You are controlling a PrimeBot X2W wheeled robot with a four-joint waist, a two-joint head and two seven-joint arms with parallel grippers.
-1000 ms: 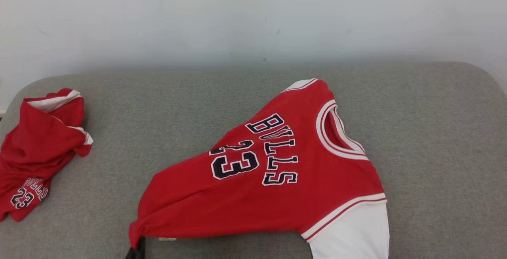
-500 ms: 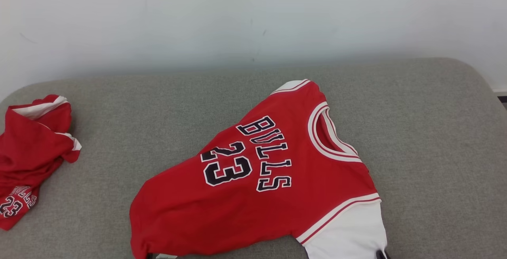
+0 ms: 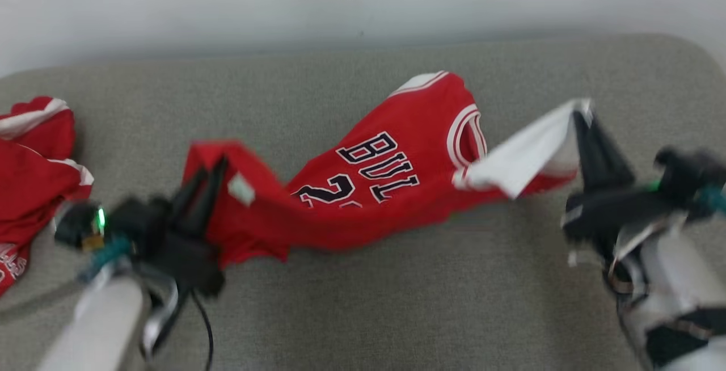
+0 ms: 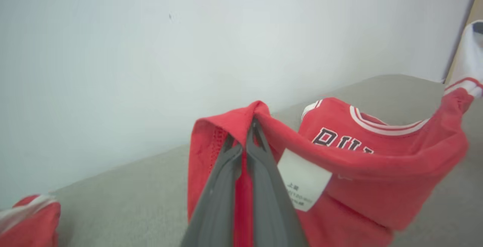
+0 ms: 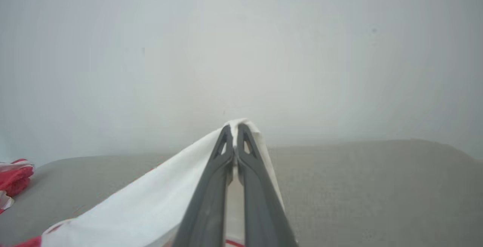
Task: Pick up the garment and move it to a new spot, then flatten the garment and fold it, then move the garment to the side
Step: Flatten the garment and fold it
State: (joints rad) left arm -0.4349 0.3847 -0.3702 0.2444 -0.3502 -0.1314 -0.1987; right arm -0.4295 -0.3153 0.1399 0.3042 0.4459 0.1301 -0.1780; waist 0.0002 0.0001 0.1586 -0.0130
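Aloft, left gripper (image 4: 244, 139), right gripper (image 5: 234, 130) pinch garment (image 3: 414, 203)

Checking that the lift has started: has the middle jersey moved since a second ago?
Yes. Against the grey cushion, the jersey has risen at its near edge, pinched by the left gripper and right gripper; its far end still lies there.

our left gripper (image 3: 215, 169) at 8 o'clock and our right gripper (image 3: 579, 116) at 3 o'clock are held aloft, fingers pinched tight on the bulls jersey (image 3: 385, 189), with our pale forearms angling in from below.
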